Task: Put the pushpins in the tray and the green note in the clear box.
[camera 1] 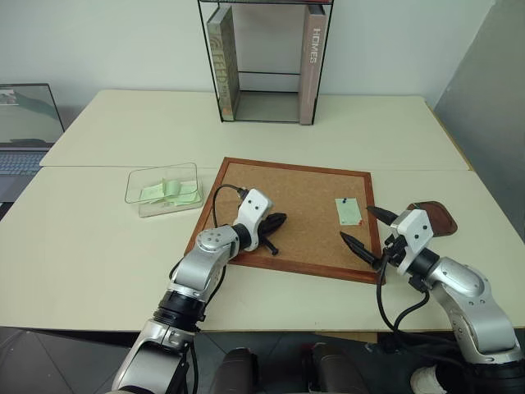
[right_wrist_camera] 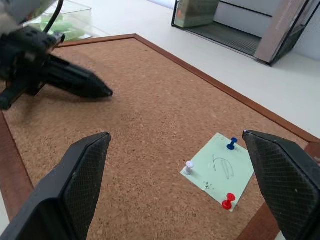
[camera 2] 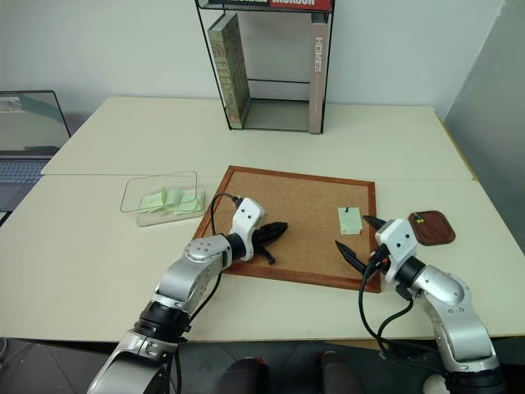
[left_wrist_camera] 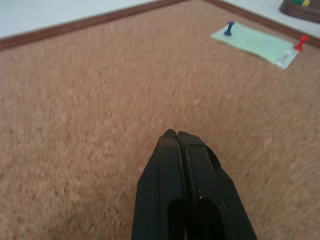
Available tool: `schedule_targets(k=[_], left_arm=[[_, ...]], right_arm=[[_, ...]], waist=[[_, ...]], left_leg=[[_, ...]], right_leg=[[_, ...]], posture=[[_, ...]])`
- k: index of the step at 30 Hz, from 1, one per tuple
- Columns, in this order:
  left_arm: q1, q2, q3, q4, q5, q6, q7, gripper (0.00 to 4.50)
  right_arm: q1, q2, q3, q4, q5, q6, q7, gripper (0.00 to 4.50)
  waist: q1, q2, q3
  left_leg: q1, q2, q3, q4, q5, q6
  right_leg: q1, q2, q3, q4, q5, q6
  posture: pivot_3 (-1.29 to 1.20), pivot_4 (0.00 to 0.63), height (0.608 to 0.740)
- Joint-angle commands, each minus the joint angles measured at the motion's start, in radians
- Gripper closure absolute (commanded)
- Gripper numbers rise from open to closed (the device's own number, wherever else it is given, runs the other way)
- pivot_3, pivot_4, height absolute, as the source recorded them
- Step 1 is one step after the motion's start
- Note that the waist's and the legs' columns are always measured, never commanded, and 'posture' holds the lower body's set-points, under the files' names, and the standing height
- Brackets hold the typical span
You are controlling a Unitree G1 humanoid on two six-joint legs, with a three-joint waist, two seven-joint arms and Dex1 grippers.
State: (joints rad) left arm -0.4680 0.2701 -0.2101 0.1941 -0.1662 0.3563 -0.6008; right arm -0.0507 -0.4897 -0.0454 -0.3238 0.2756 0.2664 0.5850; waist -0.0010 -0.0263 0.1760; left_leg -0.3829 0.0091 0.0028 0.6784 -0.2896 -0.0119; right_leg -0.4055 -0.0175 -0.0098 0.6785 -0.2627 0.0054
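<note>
The green note (right_wrist_camera: pixel 218 169) lies at the right of the corkboard (camera 1: pixel 303 197), fixed by a blue pushpin (right_wrist_camera: pixel 232 144), a red pushpin (right_wrist_camera: pixel 228 200) and a white one (right_wrist_camera: pixel 188 166), so the pins must come out first. The right hand (camera 1: pixel 365 227) hangs spread wide beside it, seemingly lined up for a pin; the left hand (camera 1: pixel 277 222), pressed closed and empty, hovers over bare cork mid-frame. The tray (camera 2: pixel 433 227) waits at right, the clear box (camera 1: pixel 164 187) at left.

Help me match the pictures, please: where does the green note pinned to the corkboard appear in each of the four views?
Left eye view: green note near the corkboard's right edge, ahead of the right gripper.
Right eye view: note again by the right frame.
Left wrist view: note far beyond the left gripper.
Right wrist view: note between the open fingers.
Shared landmark: the blue pushpin in the note's corner.
</note>
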Motion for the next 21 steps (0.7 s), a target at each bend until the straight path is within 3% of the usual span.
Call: schedule_targets(k=[1,7,17,21], left_arm=[[-0.011,-0.013,-0.014,0.065,0.033,-0.057,-0.015,4.49],[-0.022,-0.024,-0.009,0.105,0.048,-0.083,-0.030,4.49],[-0.012,-0.045,-0.012,0.083,0.056,-0.069,-0.033,4.49],[-0.009,-0.050,-0.006,0.077,0.059,-0.067,-0.030,4.50]], right_arm=[[-0.076,0.010,-0.003,0.000,0.001,0.082,-0.047,0.00],[-0.270,0.016,0.039,0.181,-0.027,0.218,-0.068,0.00],[-0.470,0.060,0.102,0.499,-0.137,0.166,-0.091,0.00],[-0.493,0.070,0.092,0.551,-0.157,0.146,-0.101,0.73]], waist=[[0.000,0.000,0.000],[0.000,0.001,-0.001],[0.002,0.002,-0.001],[0.003,0.002,-0.001]], left_leg=[[0.000,0.000,0.000,0.000,0.000,0.000],[0.001,-0.001,0.000,0.001,0.000,0.001],[0.001,-0.001,0.001,0.001,0.001,0.001],[0.000,-0.001,0.000,0.001,0.001,0.001]], right_leg=[[0.000,0.000,0.000,0.000,0.000,0.000],[0.001,0.000,0.000,0.001,0.000,0.000],[0.001,-0.001,0.001,0.001,0.002,-0.001],[0.001,-0.001,0.000,0.001,0.003,-0.004]], posture=[[0.00,0.150,0.740],[0.00,0.150,0.740],[0.00,0.150,0.740],[0.00,0.150,0.740]])
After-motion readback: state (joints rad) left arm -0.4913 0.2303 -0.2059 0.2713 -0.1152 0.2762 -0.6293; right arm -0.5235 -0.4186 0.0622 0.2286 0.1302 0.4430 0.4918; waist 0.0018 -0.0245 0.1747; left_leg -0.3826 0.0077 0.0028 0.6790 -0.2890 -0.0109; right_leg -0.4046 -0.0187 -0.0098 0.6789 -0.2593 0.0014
